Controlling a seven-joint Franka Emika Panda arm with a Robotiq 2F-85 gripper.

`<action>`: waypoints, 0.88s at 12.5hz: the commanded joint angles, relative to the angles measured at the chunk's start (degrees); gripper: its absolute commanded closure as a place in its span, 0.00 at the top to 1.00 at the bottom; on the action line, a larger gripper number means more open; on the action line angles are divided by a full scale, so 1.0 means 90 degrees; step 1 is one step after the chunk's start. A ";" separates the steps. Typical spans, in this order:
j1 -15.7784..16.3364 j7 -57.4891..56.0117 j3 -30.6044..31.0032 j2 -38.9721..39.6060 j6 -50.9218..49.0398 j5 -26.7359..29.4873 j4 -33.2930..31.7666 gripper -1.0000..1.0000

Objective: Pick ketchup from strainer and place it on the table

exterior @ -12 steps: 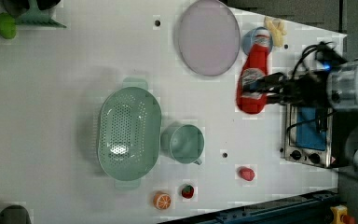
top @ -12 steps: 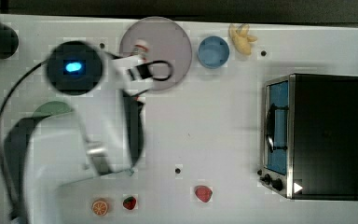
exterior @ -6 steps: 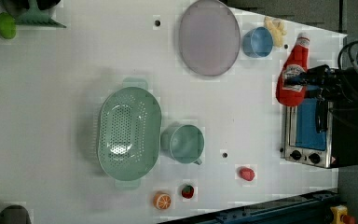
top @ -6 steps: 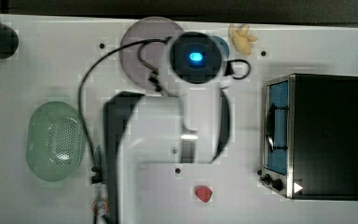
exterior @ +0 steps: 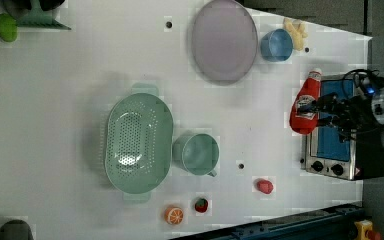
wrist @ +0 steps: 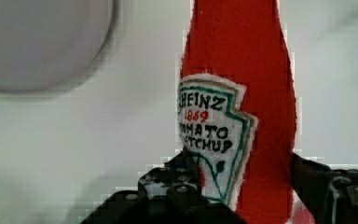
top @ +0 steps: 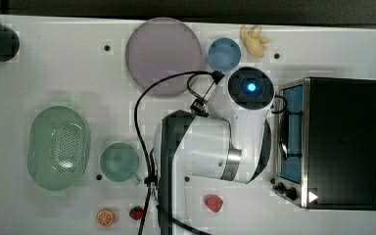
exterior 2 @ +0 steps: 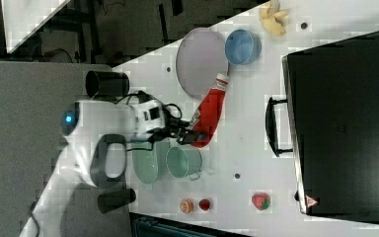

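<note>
The ketchup bottle [exterior: 305, 105] hangs in the air, clamped near its base between the jaws of the gripper [exterior: 316, 108], already well clear of the pale green strainer [exterior: 138, 143], which sits empty toward the left view's left beside a green mug [exterior: 197, 154]. The pick appears done; what is left is the lowering and release onto the white surface [exterior: 70, 90]. In the left view the bottle is at the left view's right, just beside the small oven [exterior: 337, 150], its white cap pointing toward the far edge where a blue bowl [exterior: 276, 45] and a lilac plate [exterior: 223, 40] sit. The right view shows it over the bare stretch between plate, mug and oven, held level and tilted slightly, cap away from the gripper. The wrist view shows the dark jaws [wrist: 242, 196] pressing either side of the red body, the white-bordered label facing the camera. The arm [top: 225, 147] reaches out over the middle of the surface in the top view, its wrist near the oven's door, gripper pointing nearly straight down. Strawberries and an orange slice lie along the near edge, untouched.
</note>
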 commanded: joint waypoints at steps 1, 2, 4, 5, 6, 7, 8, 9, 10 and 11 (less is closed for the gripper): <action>0.0170 -0.0281 0.0116 0.0128 0.0717 -0.0112 -0.0515 0.61; 0.0169 -0.0281 0.0111 0.0240 0.0995 -0.0145 -0.0646 0.61; 0.0165 -0.0282 0.0086 0.0533 0.1421 -0.0162 -0.0811 0.61; 0.0165 -0.0281 0.0070 0.0685 0.1569 -0.0162 -0.0842 0.61; 0.0164 -0.0281 0.0056 0.0834 0.1692 -0.0163 -0.0847 0.65; 0.0163 -0.0281 0.0048 0.0932 0.1794 -0.0162 -0.0836 0.75; 0.0161 -0.0281 0.0045 0.0947 0.1834 -0.0163 -0.0820 0.86; 0.0158 -0.0280 0.0043 0.0903 0.1770 -0.0161 -0.0818 0.96; 0.0158 -0.0279 0.0045 0.0806 0.1662 -0.0155 -0.0796 1.00; 0.0158 -0.0265 0.0052 0.0667 0.1566 -0.0134 -0.0734 1.00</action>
